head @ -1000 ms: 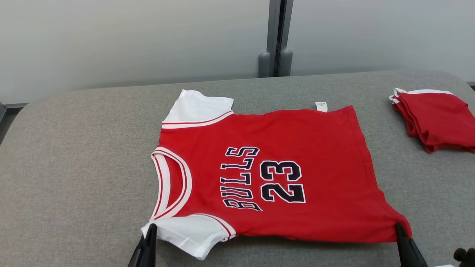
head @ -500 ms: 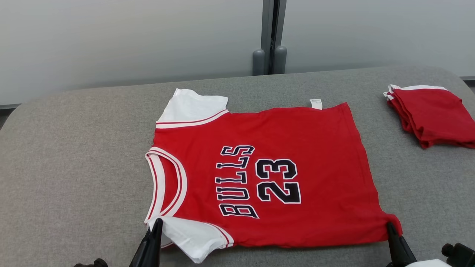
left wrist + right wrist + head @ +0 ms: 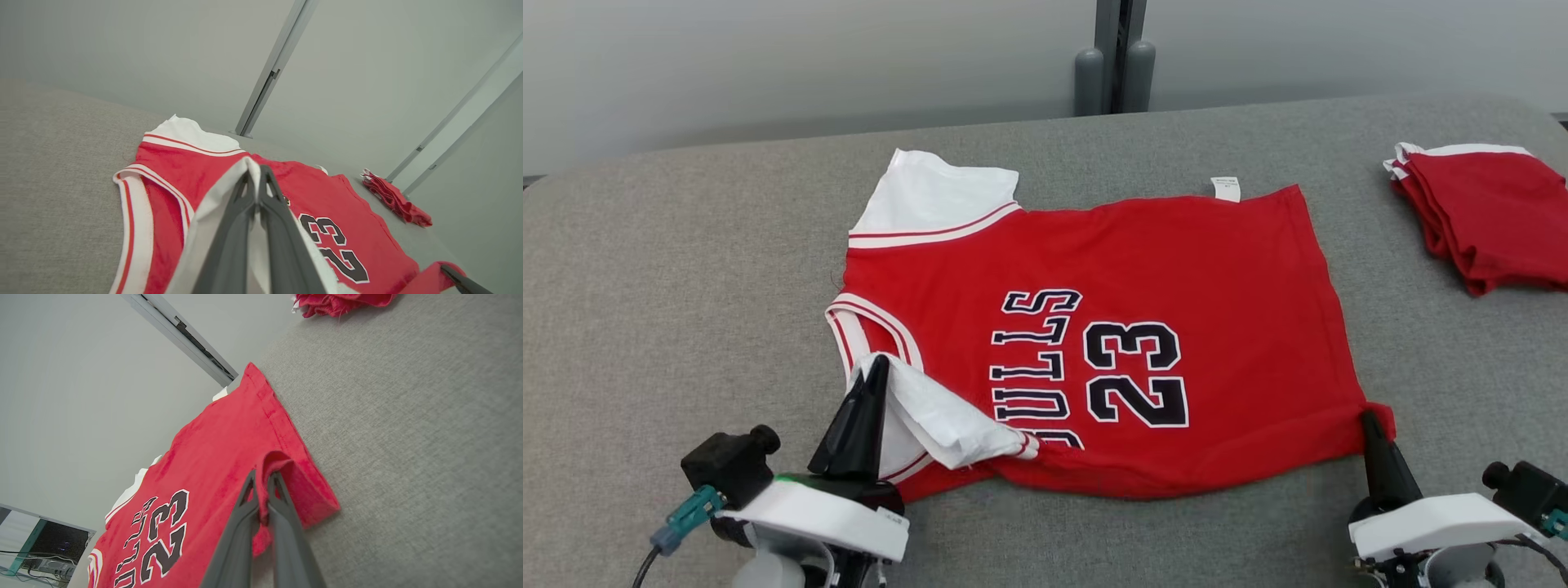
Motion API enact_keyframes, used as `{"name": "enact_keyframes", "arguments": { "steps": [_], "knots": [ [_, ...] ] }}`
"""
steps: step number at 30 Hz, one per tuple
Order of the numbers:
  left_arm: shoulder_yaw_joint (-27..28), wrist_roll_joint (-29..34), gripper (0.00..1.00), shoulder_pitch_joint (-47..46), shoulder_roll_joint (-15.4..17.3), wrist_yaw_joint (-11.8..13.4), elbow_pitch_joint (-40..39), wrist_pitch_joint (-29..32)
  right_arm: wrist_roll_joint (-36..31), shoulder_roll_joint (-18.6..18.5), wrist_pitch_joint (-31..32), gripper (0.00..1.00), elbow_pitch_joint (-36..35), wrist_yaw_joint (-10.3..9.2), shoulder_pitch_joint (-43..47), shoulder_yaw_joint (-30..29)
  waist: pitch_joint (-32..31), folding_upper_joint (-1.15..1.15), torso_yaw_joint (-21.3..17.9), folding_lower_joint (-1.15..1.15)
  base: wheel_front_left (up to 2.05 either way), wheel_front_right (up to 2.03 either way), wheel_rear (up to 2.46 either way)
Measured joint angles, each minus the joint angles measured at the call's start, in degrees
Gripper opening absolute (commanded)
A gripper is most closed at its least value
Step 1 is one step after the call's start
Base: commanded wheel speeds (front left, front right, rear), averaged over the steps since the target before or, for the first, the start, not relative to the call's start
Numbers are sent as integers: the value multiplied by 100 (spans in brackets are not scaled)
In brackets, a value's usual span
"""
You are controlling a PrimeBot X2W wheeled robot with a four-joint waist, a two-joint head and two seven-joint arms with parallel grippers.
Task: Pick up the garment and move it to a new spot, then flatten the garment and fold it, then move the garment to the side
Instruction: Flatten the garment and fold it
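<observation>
On the grey fabric-covered table point(image 3: 686, 269), a red short-sleeved jersey point(image 3: 1201, 261) with white sleeves and a black "BULLS 23" print lies spread out, collar toward the robot's left and hem toward its right. At the jersey's near collar-side corner, the left gripper point(image 3: 876, 369) has its two dark fingers pressed together on the near white sleeve point(image 3: 947, 420). That sleeve is raised and turned over onto the red chest, covering the foot of the lettering. At the jersey's near hem corner, the right gripper point(image 3: 1369, 418) is clamped on the red cloth (its wrist view shows the hem pinched up in a small peak between the fingertips). The far white sleeve point(image 3: 935, 196) lies flat. A small white care label point(image 3: 1226, 188) sticks out from the jersey's far edge. Well apart from the jersey's hem, further right, sits a pile of folded red garments point(image 3: 1486, 212) with white trim.
</observation>
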Motion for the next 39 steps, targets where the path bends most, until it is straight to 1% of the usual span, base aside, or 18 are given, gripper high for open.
{"name": "enact_keyframes", "arguments": {
  "steps": [7, 11, 18, 25, 26, 27, 28, 29, 30, 31, 32, 33, 34, 39],
  "knots": [
    [123, 67, 0, -721, -156, -96, 1094, -130, 129, 2, -174, 0, 669, 0, -687, 118, 290, 0, -14, 0, 0, 0, 0],
    [260, 127, 0, -970, -193, -129, 1474, -153, 214, 2, -286, 0, 998, 0, -978, 194, 355, 0, -8, 0, 0, 0, 0],
    [754, 360, 0, -1122, -333, -174, 1543, -162, 342, 2, -435, 0, 1270, 0, -1277, 280, 393, 0, 3, 0, 0, 0, 0],
    [662, 523, 0, -1256, -407, -207, 1962, -162, 349, 2, -497, 0, 1504, 0, -1505, 369, 383, 0, -15, 0, 0, 0, 0],
    [670, 525, 0, -1289, -413, -218, 1996, -162, 355, 3, -512, 16, 1533, 0, -1556, 377, 385, 0, -18, 0, 0, 0, 0],
    [683, 528, 0, -1321, -417, -221, 2025, -162, 357, 2, -512, 43, 1562, 0, -1602, 385, 388, 0, -22, 0, 0, 0, 0],
    [714, 541, 0, -1349, -427, -221, 2041, -162, 376, 2, -513, 76, 1595, 0, -1643, 397, 392, 0, -25, 0, 0, 0, 0],
    [746, 549, 0, -1376, -437, -222, 2062, -162, 407, 3, -514, 100, 1633, 0, -1685, 413, 397, 0, -28, 0, 0, 0, 0],
    [777, 560, 0, -1407, -448, -222, 2097, -162, 417, 3, -516, 100, 1680, 0, -1734, 423, 402, 0, -29, 0, 0, 0, 0],
    [800, 576, 11, -1436, -456, -222, 2129, -162, 437, 3, -517, 100, 1745, 0, -1792, 432, 407, 0, -30, 0, 0, 0, 0],
    [815, 584, 43, -1460, -460, -223, 2158, -163, 465, 2, -519, 100, 1809, 0, -1851, 436, 413, 0, -31, 0, 0, 0, 0],
    [834, 594, 97, -1475, -466, -223, 2186, -162, 483, 1, -519, 100, 1883, 0, -1918, 449, 419, 0, -30, 0, 0, 0, 0],
    [846, 613, 100, -1489, -472, -224, 2208, -163, 503, 2, -520, 100, 1951, 0, -1984, 466, 425, 0, -30, 0, 0, 0, 0],
    [916, 623, 100, -1579, -488, -231, 2175, -163, 579, 2, -527, 100, 2178, 0, -2278, 542, 457, 0, -22, 0, 0, 0, 0]
  ]
}}
